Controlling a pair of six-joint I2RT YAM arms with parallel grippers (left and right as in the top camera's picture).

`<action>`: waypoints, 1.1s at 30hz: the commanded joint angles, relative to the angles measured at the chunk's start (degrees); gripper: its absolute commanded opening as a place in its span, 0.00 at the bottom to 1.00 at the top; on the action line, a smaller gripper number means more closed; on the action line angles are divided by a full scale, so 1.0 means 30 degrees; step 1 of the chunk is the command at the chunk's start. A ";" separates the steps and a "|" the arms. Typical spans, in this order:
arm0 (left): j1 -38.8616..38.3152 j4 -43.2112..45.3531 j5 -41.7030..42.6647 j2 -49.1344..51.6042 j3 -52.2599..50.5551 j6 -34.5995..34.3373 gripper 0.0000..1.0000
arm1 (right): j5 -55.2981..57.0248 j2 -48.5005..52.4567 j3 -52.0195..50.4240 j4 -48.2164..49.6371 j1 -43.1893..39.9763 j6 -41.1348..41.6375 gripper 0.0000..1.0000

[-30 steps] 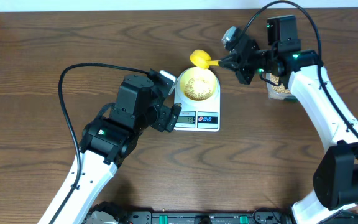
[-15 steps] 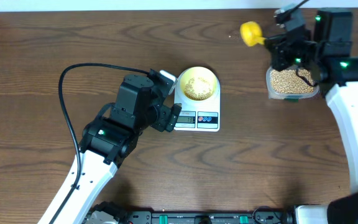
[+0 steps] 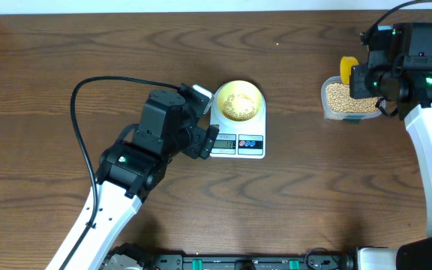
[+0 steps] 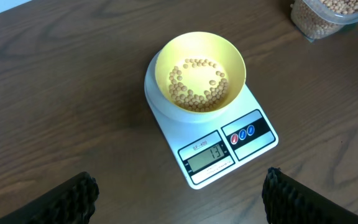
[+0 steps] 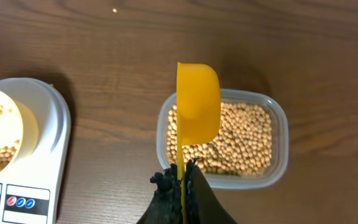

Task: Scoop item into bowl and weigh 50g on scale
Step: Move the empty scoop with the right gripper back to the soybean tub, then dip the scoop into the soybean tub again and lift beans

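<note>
Scoop (image 5: 197,102) hovers above clear tub (image 5: 282,148) near scale (image 5: 45,155).

The table (image 3: 51,60) is finished in dark, matt wood with the grain showing. The scale (image 4: 174,134) is cased in smooth white plastic, faintly glossy. The bowl (image 4: 229,62) and scoop (image 5: 197,99) are formed of smooth yellow plastic, the tub (image 5: 281,118) of clear plastic. The beans (image 4: 188,99) are smooth and matt. The pads (image 4: 73,199) of the left gripper (image 4: 179,202) are coated rough and black.

Open table (image 3: 298,161) between scale (image 3: 250,144) and tub (image 3: 325,101); left end effector (image 3: 205,141) crowds the scale's left edge, scoop (image 3: 348,66) overhangs the tub.
</note>
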 commanded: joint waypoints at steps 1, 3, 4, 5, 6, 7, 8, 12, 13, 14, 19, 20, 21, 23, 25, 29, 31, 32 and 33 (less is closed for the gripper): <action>0.0044 0.0022 0.0182 0.0080 -0.0044 0.0051 0.86 | 0.0903 -0.0270 0.0328 -0.1027 -0.0066 0.0430 0.01; 0.0044 0.0029 0.0182 0.0080 -0.0044 0.0051 0.87 | 0.1486 -0.0270 0.0328 -0.1464 -0.0066 0.0415 0.01; 0.0044 0.0029 0.0182 0.0080 -0.0044 0.0051 0.87 | 0.1494 -0.0270 0.0328 -0.1537 -0.0066 0.0306 0.01; 0.0044 0.0029 0.0182 0.0080 -0.0044 0.0051 0.87 | 0.1559 -0.0270 0.0328 -0.1778 -0.0066 -0.0044 0.01; 0.0044 0.0029 0.0182 0.0080 -0.0044 0.0051 0.87 | 0.1719 -0.0270 0.0328 -0.2076 -0.0066 -0.0233 0.01; 0.0044 0.0022 0.0182 0.0080 -0.0044 0.0051 0.87 | 0.2040 -0.0270 0.0328 -0.2288 -0.0066 -0.0219 0.01; 0.0044 0.0029 0.0182 0.0080 -0.0044 0.0051 0.87 | 0.2477 -0.0270 0.0328 -0.2550 -0.0066 -0.0219 0.01; 0.0044 0.0022 0.0182 0.0080 -0.0044 0.0051 0.87 | 0.4299 -0.0270 0.0321 -0.3140 -0.0066 -0.0197 0.01; 0.0044 0.0022 0.0182 0.0080 -0.0044 0.0051 0.87 | 0.4699 -0.0262 0.0321 -0.3191 -0.0066 -0.0204 0.01; 0.0044 0.0022 0.0182 0.0080 -0.0044 0.0051 0.87 | 0.5173 -0.0233 0.0321 -0.3198 -0.0066 -0.0197 0.01; 0.0044 0.0022 0.0182 0.0080 -0.0044 0.0051 0.86 | 0.5348 0.0036 0.0306 -0.2776 -0.0066 -0.0153 0.01; 0.0044 0.0022 0.0175 0.0080 -0.0044 0.0051 0.86 | 0.5340 0.0182 0.0299 -0.2637 -0.0066 -0.0146 0.01; 0.0044 0.0022 0.0182 0.0080 -0.0044 0.0051 0.87 | 0.5326 0.0386 0.0291 -0.2514 -0.0066 -0.0146 0.01; 0.0044 0.0029 0.0182 0.0080 -0.0044 0.0051 0.87 | 0.5326 0.0852 0.0284 -0.2339 -0.0066 -0.0146 0.01; 0.0044 0.0022 0.0182 0.0080 -0.0044 0.0051 0.86 | 0.5326 0.1290 0.0284 -0.2193 -0.0066 -0.0146 0.01; 0.0044 0.0022 0.0182 0.0080 -0.0044 0.0051 0.87 | 0.5333 0.2703 0.0284 -0.1326 -0.0066 -0.0153 0.01; 0.0044 0.0022 0.0182 0.0080 -0.0044 0.0051 0.87 | 0.5326 0.3446 0.0284 -0.1035 -0.0066 -0.0146 0.01; 0.0044 0.0022 0.0175 0.0080 -0.0044 0.0051 0.87 | 0.5333 0.3752 0.0284 -0.0991 -0.0066 -0.0153 0.01; 0.0044 0.0022 0.0175 0.0080 -0.0044 0.0051 0.87 | 0.5333 0.4014 0.0284 -0.0984 -0.0066 -0.0153 0.01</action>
